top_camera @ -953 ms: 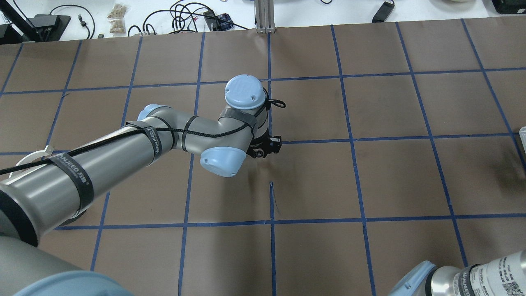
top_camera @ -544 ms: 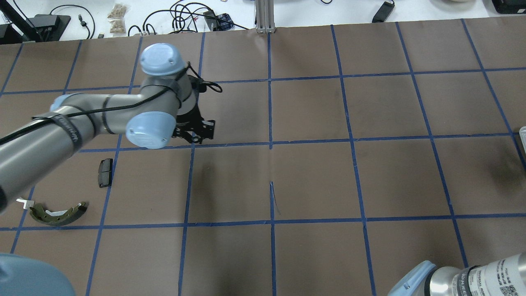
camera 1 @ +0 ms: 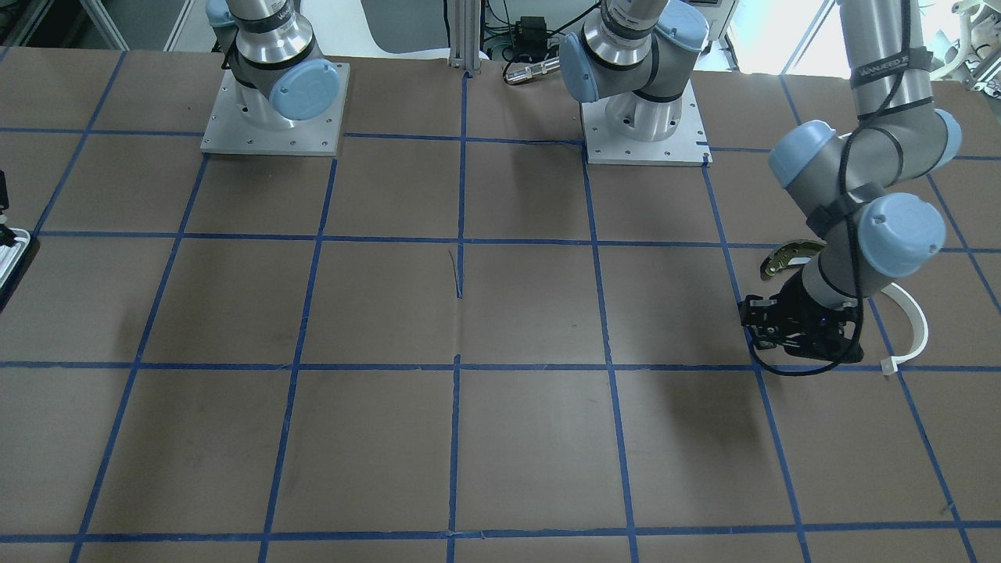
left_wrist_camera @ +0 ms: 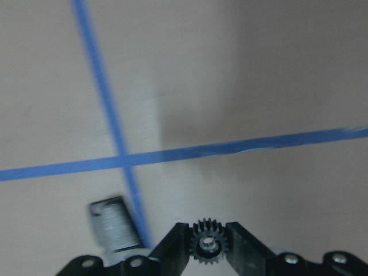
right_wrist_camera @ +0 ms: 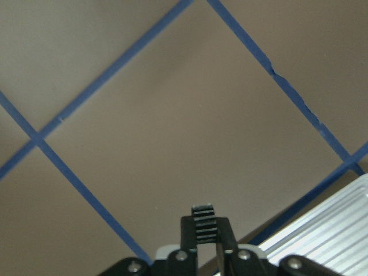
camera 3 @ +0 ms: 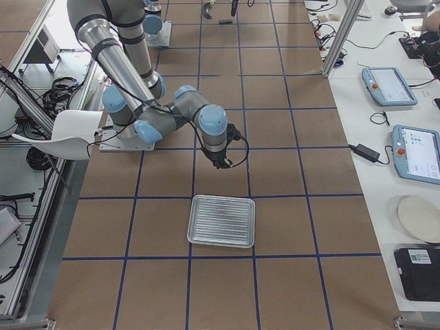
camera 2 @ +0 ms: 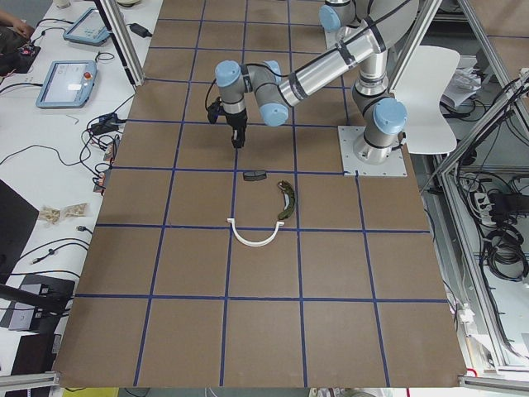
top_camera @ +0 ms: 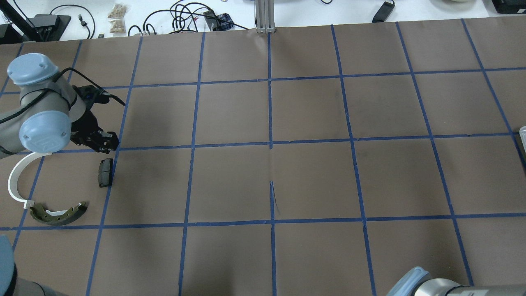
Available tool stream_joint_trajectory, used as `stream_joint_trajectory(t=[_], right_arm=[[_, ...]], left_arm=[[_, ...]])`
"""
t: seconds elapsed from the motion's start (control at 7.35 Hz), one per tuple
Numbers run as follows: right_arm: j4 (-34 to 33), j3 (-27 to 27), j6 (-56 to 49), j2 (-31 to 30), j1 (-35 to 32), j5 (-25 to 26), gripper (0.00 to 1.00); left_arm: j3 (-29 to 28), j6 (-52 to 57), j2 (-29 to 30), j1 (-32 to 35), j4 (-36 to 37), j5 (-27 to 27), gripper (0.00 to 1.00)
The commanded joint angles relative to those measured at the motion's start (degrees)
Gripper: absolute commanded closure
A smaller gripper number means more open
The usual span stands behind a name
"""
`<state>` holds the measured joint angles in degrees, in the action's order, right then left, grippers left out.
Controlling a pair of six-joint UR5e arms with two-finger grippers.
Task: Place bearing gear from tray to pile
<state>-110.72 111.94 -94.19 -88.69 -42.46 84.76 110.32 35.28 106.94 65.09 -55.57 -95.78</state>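
Left wrist-mounted view has the left gripper (left_wrist_camera: 209, 236) clamped on a small black toothed bearing gear (left_wrist_camera: 210, 245), above brown paper at a blue tape crossing. Just beside it lies the pile: a small black rectangular pad (top_camera: 105, 172), a curved brass-grey metal shoe (top_camera: 59, 214) and a thin white plastic arc (top_camera: 14, 181). The carry looks nearly done; next comes lowering and letting go beside the pad. The right gripper (right_wrist_camera: 205, 230) pinches a second gear (right_wrist_camera: 203, 220) near the pale ridged tray (right_wrist_camera: 333, 230).
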Motion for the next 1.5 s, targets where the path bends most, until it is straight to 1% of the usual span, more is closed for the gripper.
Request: stream_joint_trajectory(t=[0.0,0.14,0.27,0.41,0.54,0.68,0.82,0.95,1.09,1.22,1.36], right_arm=[[7.95,0.04,23.58,-7.96,-13.29,-1.43,1.0],[8.06,0.04,36.49,-9.2,-20.49,-2.57,1.0],[7.19,-0.14,49.32,-9.22,-28.13,-2.58,1.0],[5.88,-0.05,61.72,-8.52,-35.51,-2.84,1.0],[0.38,0.03,74.37,-6.08,-41.33,-3.98,1.0],[-5.42,0.04,85.63,-2.22,-47.13,-4.77,1.0],[-11.91,-0.05,93.67,2.43,-53.02,-4.87,1.0],[-19.81,0.03,103.58,7.78,-58.99,-4.95,1.0],[-31.37,-0.05,112.12,14.71,-64.19,-4.17,1.0],[-38.8,-0.05,115.07,20.17,-67.72,-2.86,1.0],[-40.52,-0.05,115.28,23.18,-69.24,-0.76,1.0]], left_arm=[[2.61,6.11,1.07,-6.18,5.37,0.51,0.88],[3.23,7.25,1.86,-7.86,6.43,1.21,0.86],[3.24,7.35,2.65,-8.14,7.05,1.3,0.76],[3.15,7.35,3.18,-8.31,7.92,1.3,0.45],[2.54,7.09,3.27,-8.31,8.02,1.65,0.28],[2.1,6.56,2.14,-8.31,7.58,3.65,0.23],[2.1,6.47,1.61,-7.1,6.71,3.5,0.23],[1.57,6.3,0.73,-5.78,4.52,3.67,0.23],[0.7,4.64,-0.58,-2.37,2.5,3.85,0.23],[0.08,0.45,-1.55,1.14,2.05,3.68,0.23],[0.16,-6.55,-2.52,5.09,-0.13,3.85,0.23]])
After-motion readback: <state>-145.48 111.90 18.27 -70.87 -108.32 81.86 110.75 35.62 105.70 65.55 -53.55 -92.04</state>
